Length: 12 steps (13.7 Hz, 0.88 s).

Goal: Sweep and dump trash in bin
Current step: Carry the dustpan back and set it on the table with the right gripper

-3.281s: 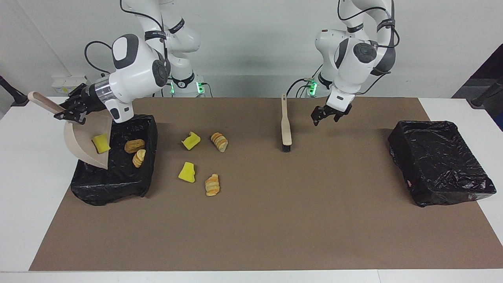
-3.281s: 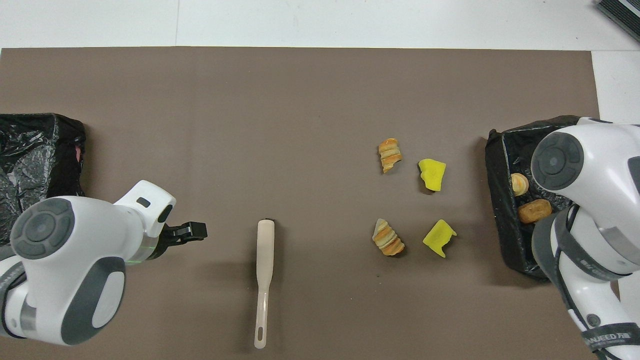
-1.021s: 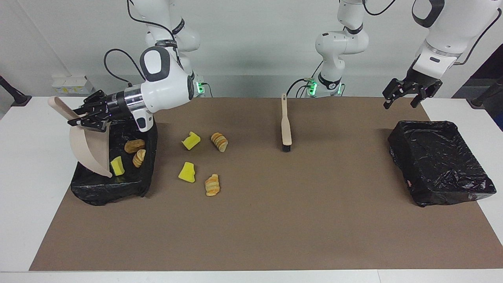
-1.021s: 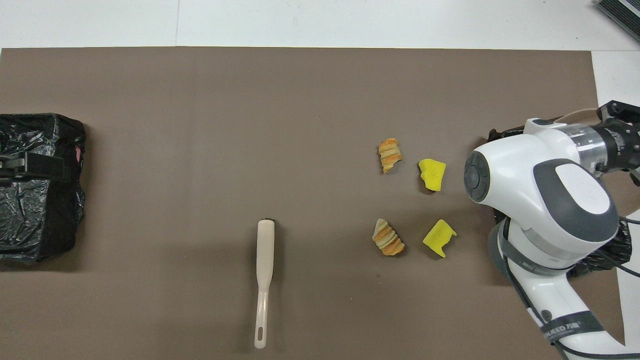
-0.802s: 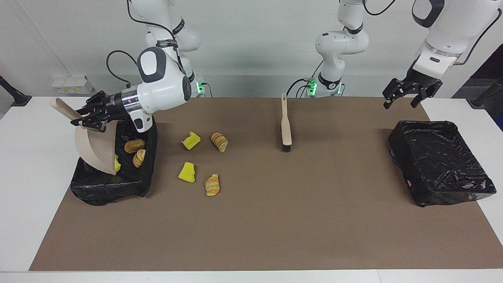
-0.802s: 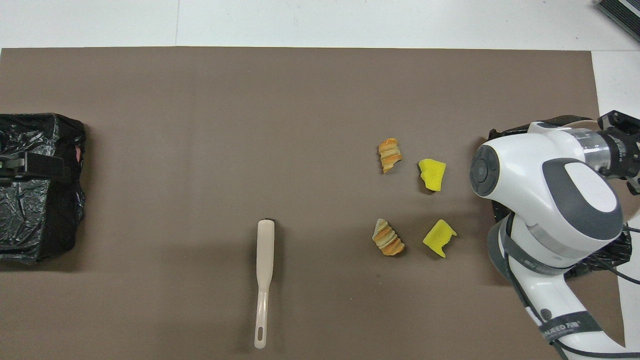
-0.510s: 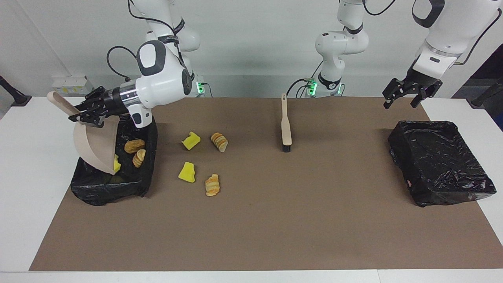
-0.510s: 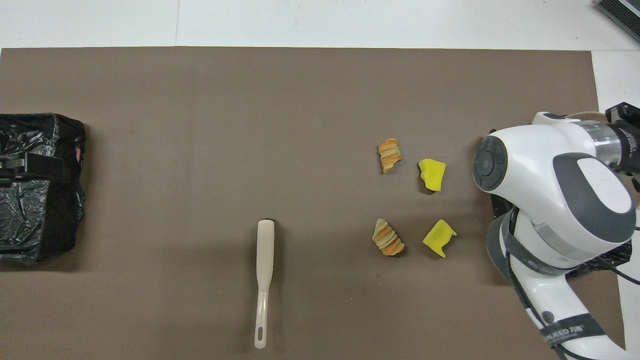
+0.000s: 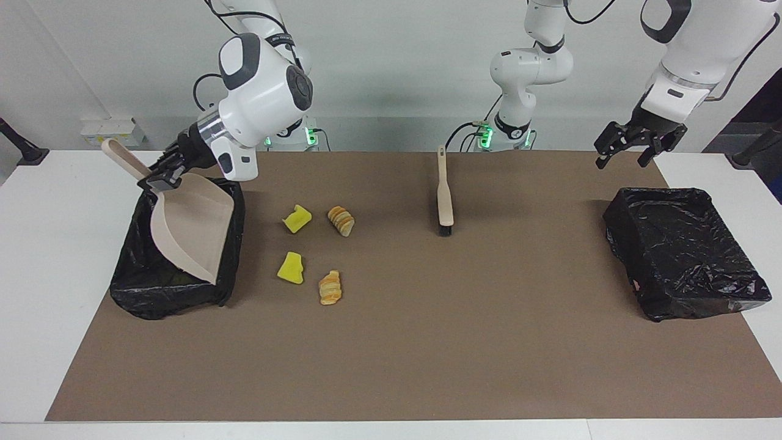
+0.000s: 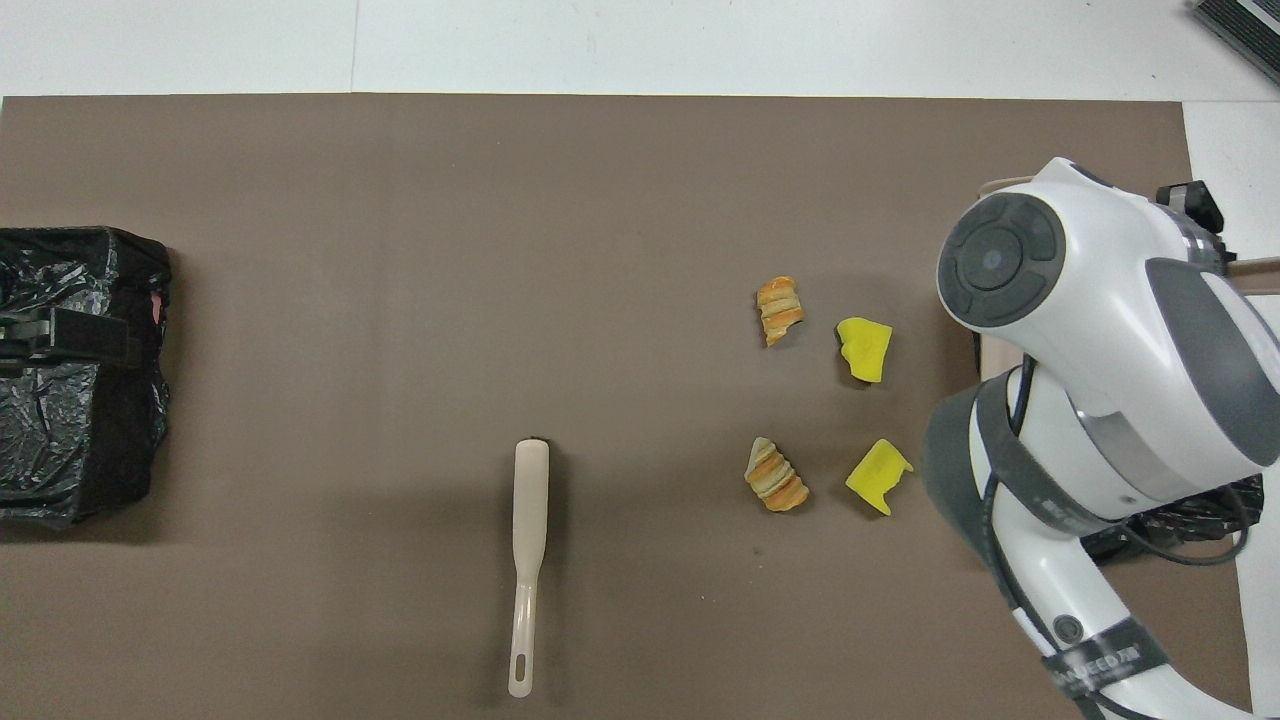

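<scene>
While my right claw (image 9: 160, 177) pinched the dustpan (image 9: 192, 229) handle over the bin (image 9: 131, 287) at its end of the bench (image 9: 391, 342), four trash bits (image 9: 291, 268) lay just beside that bin, toward the brush (image 9: 444, 195). My left claw (image 9: 632, 146) waited, spread, above the other bin (image 9: 684, 253).

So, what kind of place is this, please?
Probably a robotics lab bench, not a home: two white arms mounted at a table covered by a brown mat, with a bin lined in black plastic at each end.
</scene>
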Available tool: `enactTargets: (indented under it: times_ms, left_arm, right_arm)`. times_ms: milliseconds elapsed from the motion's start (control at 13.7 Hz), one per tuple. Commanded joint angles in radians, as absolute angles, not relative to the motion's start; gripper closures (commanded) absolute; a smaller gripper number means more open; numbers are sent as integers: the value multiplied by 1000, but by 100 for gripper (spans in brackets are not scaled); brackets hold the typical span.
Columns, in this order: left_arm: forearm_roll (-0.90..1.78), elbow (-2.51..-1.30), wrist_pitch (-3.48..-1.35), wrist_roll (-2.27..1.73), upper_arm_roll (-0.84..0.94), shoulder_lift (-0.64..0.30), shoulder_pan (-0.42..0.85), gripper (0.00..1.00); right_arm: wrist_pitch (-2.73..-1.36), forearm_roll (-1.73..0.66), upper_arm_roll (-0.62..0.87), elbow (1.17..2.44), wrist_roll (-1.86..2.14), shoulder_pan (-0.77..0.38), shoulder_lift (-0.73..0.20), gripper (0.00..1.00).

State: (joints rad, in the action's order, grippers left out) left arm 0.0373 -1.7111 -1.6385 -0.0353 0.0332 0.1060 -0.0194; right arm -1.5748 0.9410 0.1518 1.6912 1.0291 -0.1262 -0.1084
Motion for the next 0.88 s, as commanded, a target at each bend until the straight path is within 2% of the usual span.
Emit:
enactTargets:
  times_ms: [0, 73, 438, 583, 802]
  left_arm:
    - [28, -1698, -1615, -15, 64, 104, -99, 0]
    - [28, -1698, -1617, -6, 121, 103, -139, 0]
    - [22, -1678, -1582, -12, 147, 97, -149, 0]
    - [26, -1672, -1578, -9, 147, 94, -143, 0]
    - [26, -1681, -1577, -9, 146, 100, -144, 0]
  right_arm:
    - [-1519, 806, 160, 1504, 868, -153, -224, 100]
    - [-1513, 745, 160, 1450, 794, -169, -253, 100]
    - [-1465, 531, 161, 1194, 434, -224, -406, 100]
    - [-1479, 406, 163, 1174, 207, -251, -439, 100]
    - [-1479, 289, 155, 1054, -67, -342, -563, 100]
